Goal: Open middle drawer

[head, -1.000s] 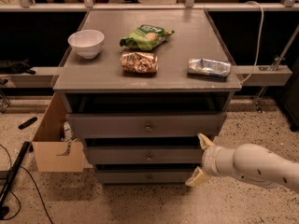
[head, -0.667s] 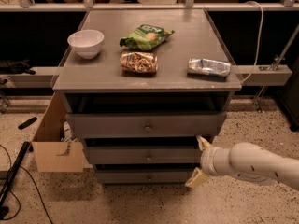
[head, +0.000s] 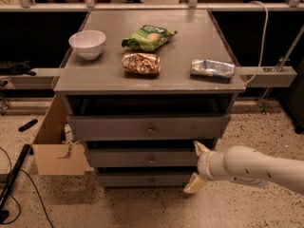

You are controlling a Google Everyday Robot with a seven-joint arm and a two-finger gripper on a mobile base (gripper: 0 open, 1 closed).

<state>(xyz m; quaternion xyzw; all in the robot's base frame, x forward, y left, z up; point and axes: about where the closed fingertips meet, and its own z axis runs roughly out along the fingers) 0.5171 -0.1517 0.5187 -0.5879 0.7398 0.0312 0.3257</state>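
Cream fingers of the gripper gape wide, empty, at the middle drawer's right end. The drawer front faces the camera, long axis left-to-right.

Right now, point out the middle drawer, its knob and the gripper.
middle drawer (head: 118, 158): camera view, left of its front
knob (head: 151, 161): camera view, its round face
gripper (head: 193, 167): camera view, between its open fingertips, at the drawer's right end

The arm is a smooth, rounded, off-white tube with a few small dark dots along its shell and a thin grey seam ringing the wrist. The gripper, low and right of centre in the view, has two pale cream, wedge-shaped fingers standing apart.
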